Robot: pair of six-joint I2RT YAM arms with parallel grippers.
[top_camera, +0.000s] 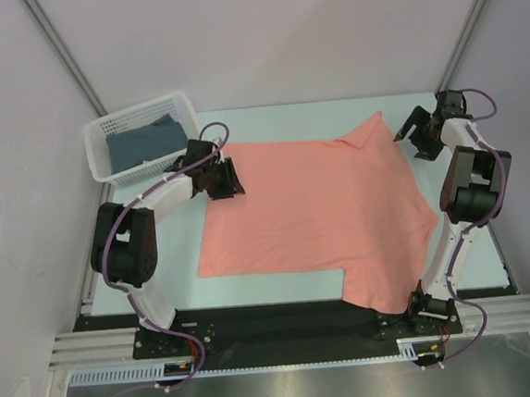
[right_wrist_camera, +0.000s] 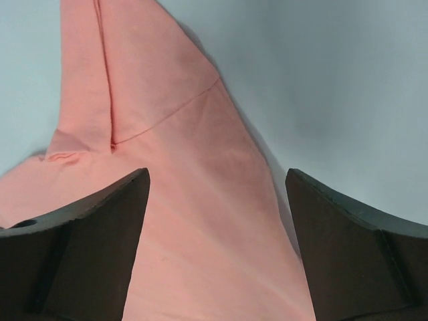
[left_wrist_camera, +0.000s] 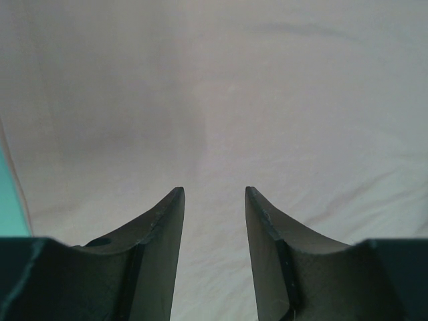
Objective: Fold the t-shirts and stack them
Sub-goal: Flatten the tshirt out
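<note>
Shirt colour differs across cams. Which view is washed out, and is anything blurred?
Left wrist: t-shirt washed out to pale grey-pink, soft, folds barely readable. Right wrist: true salmon, sleeve seam sharp, soft shadow along the cloth edge; pincer fingers dark, little detail. Top external: evenly lit, salmon.

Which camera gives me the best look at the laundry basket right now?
Top external: the white basket shows whole at the far left, with a folded dark shirt inside. Neither wrist view shows it; both face the pink t-shirt.
</note>
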